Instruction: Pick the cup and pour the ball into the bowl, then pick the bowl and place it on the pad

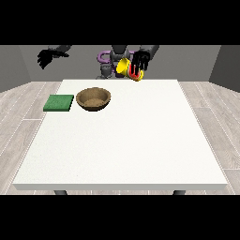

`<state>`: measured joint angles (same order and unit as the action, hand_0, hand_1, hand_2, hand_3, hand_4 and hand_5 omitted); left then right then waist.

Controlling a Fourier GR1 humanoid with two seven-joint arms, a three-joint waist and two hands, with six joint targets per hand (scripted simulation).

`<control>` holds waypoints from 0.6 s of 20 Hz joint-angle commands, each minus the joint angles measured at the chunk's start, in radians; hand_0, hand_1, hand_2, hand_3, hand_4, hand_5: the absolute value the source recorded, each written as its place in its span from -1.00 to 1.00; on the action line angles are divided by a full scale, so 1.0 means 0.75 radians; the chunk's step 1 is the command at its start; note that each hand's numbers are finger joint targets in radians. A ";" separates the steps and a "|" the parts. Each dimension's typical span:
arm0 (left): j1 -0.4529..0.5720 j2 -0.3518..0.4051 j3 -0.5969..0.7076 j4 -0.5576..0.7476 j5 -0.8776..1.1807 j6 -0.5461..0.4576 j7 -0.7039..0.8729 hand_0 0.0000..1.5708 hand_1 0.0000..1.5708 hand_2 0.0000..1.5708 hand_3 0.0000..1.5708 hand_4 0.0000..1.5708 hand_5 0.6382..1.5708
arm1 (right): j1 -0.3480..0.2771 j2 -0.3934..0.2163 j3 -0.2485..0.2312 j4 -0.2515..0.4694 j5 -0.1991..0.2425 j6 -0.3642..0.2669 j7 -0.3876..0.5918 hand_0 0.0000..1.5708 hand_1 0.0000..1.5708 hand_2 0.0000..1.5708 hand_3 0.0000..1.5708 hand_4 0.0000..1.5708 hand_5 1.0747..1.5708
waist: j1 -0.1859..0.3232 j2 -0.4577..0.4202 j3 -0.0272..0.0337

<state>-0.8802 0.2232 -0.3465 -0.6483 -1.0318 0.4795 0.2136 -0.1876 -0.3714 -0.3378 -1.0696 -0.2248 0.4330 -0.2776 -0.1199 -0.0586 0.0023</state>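
A yellow cup (124, 66) with a red base is lifted above the table's far edge and tipped with its mouth toward the view's left. The hand at the view's right (140, 61) has its fingers curled round the cup. No ball shows. A brown wooden bowl (93, 99) stands on the table's far left part, left of and nearer to the camera than the cup. A green square pad (59, 102) lies flat just left of the bowl. The hand at the view's left (45, 57) hangs raised beyond the table's left corner, fingers drooping and holding nothing.
The large white table (126, 140) spreads from the bowl toward the camera. The robot's torso (110, 61) stands behind the far edge. Wooden floor surrounds the table.
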 commanded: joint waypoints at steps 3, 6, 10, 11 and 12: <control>-0.092 -0.084 -0.249 0.056 -0.320 -0.123 0.133 0.90 0.90 1.00 1.00 0.92 0.45 | 0.012 -0.050 -0.025 0.066 -0.003 0.074 -0.087 -1.00 -1.00 -1.00 -1.00 -1.00 1.00 | -0.026 0.030 0.0005; -0.158 -0.181 -0.359 0.076 -0.442 -0.252 0.197 0.91 0.91 1.00 1.00 1.00 -0.10 | -0.059 -0.070 -0.029 0.090 -0.019 0.058 0.001 -1.00 -1.00 -1.00 -1.00 -1.00 1.00 | -0.021 0.018 -0.0006; -0.210 -0.198 -0.532 0.148 -0.656 -0.370 0.244 0.95 0.95 1.00 1.00 0.98 0.13 | -0.080 0.005 0.003 0.094 0.000 0.021 -0.031 -1.00 -1.00 -1.00 -1.00 -1.00 1.00 | -0.017 0.038 0.0002; -0.206 -0.208 -0.577 0.182 -0.719 -0.396 0.293 0.94 0.94 1.00 1.00 0.92 0.25 | -0.067 -0.022 0.014 0.078 -0.009 0.081 -0.023 -1.00 -1.00 -1.00 -1.00 -1.00 1.00 | -0.067 0.023 -0.0001; -0.199 -0.223 -0.599 0.166 -0.726 -0.454 0.255 0.94 0.94 1.00 1.00 0.91 0.27 | -0.049 -0.037 -0.011 0.113 -0.011 0.067 -0.023 -1.00 -1.00 -1.00 -1.00 -1.00 1.00 | -0.022 -0.018 -0.0004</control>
<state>-1.0064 0.0855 -0.6997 -0.5513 -1.4650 0.2348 0.3811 -0.2273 -0.3894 -0.3407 -1.0078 -0.2314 0.4718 -0.2924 -0.1434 -0.0524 0.0022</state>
